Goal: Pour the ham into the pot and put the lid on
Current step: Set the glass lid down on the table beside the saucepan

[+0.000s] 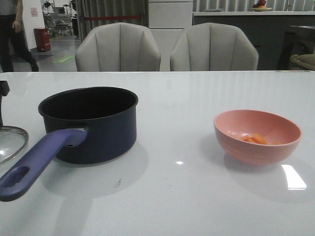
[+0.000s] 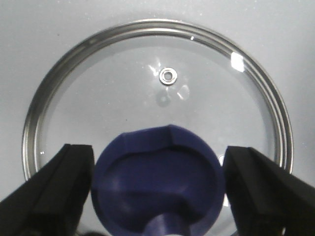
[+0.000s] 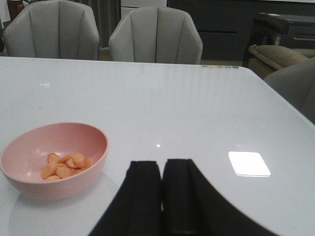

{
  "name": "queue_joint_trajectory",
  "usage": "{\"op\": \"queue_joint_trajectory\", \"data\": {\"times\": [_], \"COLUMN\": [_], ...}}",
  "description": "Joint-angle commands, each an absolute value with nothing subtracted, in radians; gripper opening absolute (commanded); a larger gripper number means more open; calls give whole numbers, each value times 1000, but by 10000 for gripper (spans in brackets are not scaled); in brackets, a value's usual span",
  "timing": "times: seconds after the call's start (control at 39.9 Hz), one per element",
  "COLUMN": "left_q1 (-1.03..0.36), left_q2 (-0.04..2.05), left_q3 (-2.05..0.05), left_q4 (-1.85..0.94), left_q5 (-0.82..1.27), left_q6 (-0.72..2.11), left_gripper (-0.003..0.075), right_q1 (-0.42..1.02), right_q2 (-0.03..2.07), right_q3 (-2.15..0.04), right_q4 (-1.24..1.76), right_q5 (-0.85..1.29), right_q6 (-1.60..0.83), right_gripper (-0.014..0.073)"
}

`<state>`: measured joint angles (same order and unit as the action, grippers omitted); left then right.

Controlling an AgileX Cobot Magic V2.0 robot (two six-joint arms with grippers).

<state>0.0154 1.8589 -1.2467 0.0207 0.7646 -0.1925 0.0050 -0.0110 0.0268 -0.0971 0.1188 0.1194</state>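
At the far left of the pale glossy desk [image 1: 187, 196], flat on the surface: round glass lid with steel rim [image 2: 157, 73], black left gripper [image 2: 157, 194] spread wide above it, one finger each side of the dark blue flared knob [image 2: 157, 179], both touching it. Just beside to the right, upright: dark navy saucepan with black interior [image 1: 93, 123], long purple-blue handle toward the camera. Well apart at the right: pink round bowl [image 1: 257, 136] holding small orange-pink ham chunks [image 3: 64, 166]; near it, black right gripper [image 3: 162, 194] pressed together, holding nothing.
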Motion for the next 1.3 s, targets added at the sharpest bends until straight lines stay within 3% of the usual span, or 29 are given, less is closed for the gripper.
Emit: {"op": "queue_joint_trajectory", "data": {"times": [0.0,0.2,0.4,0.85,1.08,1.28], "left_q1": [11,11,3,-156,-159,-159], "left_q2": [1817,1792,1633,1086,766,493], "left_q3": [-1292,-1362,-1318,-1006,-821,-680], "left_q4": [36,38,-9,-54,-80,-85], "left_q5": [751,834,795,566,453,475], "left_q6": [-194,-89,-78,-37,-37,-37], "left_gripper": [564,565,565,565,565,565], "right_q1": [-1,-1,-1,-1,-1,-1], "right_q2": [-30,-30,-30,-30,-30,-30], "right_q3": [22,22,22,22,22,22], "right_q4": [-108,-108,-108,-108,-108,-108], "right_q5": [43,43,43,43,43,43], "right_q6": [119,119,119,119,119,119], "right_gripper": [143,143,143,143,143,143]}}
